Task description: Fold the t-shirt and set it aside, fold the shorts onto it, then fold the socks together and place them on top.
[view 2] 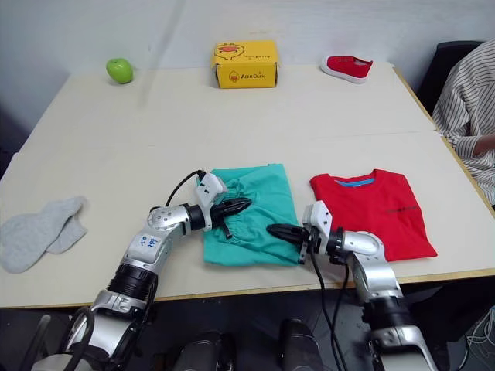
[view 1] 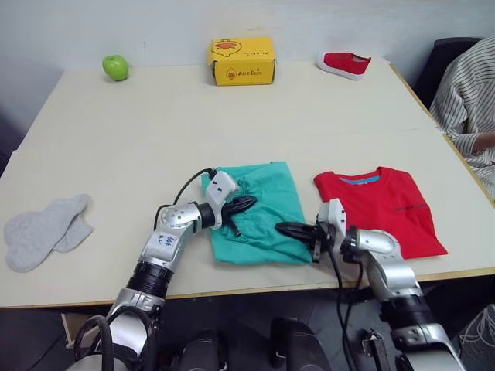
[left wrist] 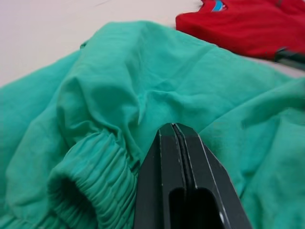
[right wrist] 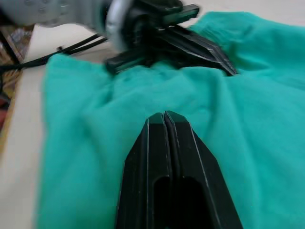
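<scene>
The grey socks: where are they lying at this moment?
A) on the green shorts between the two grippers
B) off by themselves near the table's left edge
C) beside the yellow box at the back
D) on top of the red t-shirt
B: the socks lie alone near the left edge of the table, far from the shorts, where both grippers are, and from the t-shirt.

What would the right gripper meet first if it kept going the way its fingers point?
Probably the shorts, whose cloth lies right under and ahead of the right gripper; beyond that is the left gripper, though depth is unclear.
</scene>
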You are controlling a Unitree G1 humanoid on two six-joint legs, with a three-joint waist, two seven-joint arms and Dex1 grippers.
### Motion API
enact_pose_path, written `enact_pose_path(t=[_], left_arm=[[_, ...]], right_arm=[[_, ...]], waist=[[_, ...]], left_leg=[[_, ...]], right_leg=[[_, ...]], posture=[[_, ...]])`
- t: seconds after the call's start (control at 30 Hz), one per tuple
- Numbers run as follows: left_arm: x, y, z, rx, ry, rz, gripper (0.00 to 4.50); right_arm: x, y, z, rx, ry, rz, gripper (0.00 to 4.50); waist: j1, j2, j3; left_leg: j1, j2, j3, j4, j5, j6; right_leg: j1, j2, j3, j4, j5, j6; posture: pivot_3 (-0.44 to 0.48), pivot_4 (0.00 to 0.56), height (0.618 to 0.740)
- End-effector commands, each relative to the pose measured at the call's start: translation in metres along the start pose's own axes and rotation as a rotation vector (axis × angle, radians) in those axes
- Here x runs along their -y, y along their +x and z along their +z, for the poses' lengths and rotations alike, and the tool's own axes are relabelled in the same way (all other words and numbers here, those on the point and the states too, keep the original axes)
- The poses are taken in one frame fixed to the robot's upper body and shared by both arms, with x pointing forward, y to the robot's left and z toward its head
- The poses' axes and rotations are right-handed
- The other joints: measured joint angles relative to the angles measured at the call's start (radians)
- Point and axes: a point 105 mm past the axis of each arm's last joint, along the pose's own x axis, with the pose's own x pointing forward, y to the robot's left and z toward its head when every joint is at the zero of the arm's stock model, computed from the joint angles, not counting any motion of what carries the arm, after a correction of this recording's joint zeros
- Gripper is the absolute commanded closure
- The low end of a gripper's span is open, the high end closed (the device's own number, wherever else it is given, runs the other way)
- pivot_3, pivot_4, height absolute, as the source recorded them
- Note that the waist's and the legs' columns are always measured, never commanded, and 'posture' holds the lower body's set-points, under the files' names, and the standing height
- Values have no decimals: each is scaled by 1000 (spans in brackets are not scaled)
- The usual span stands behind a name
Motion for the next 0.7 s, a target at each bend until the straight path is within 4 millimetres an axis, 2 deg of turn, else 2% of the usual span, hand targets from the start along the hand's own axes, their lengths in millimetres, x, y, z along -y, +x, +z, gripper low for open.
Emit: enact_pose_path(t=[0.03,0.1,0.23,0.33,0.43,0.6,0.7], left_arm=[[-2,-5,-12,-23,-7,15,4500],[0,-10,-9,8,8,-6,4500],[5,-19,-3,77,25,-47,4500],[6,-26,-3,79,37,-70,4500],[4,-29,-4,80,36,-67,4500],[7,-31,-9,71,24,-73,4500],[10,-30,-10,73,11,-72,4500]], right_arm=[[-6,-18,21,5,71,-4,4089],[-5,-32,27,-19,179,-22,3568],[18,-52,28,-56,434,-140,2222],[41,-52,31,-72,595,-208,1133],[56,-44,32,-96,716,-227,45],[70,-10,18,-200,852,-222,14],[74,3,10,-265,838,-233,14]], waist=[[1,0,0],[-1,0,0],[-3,0,0],[-4,0,0],[-1,0,0],[-5,0,0],[-5,0,0]], left_leg=[[0,0,0,0,0,0],[0,0,0,0,-1,1],[1,2,0,0,-1,0],[1,4,0,1,-1,0],[1,4,0,1,-1,-1],[-1,4,1,1,-1,0],[-1,4,2,1,-1,-1]], right_leg=[[0,0,0,0,0,0],[0,-1,0,0,0,-1],[0,-2,0,0,0,-2],[0,-1,-1,0,1,-4],[-1,0,-1,0,1,-5],[-1,1,-1,0,1,-5],[-2,2,-1,0,1,-5]], posture=[[0,150,740],[0,150,740],[0,150,740],[0,150,740],[0,150,740],[0,150,740],[0,150,740]])
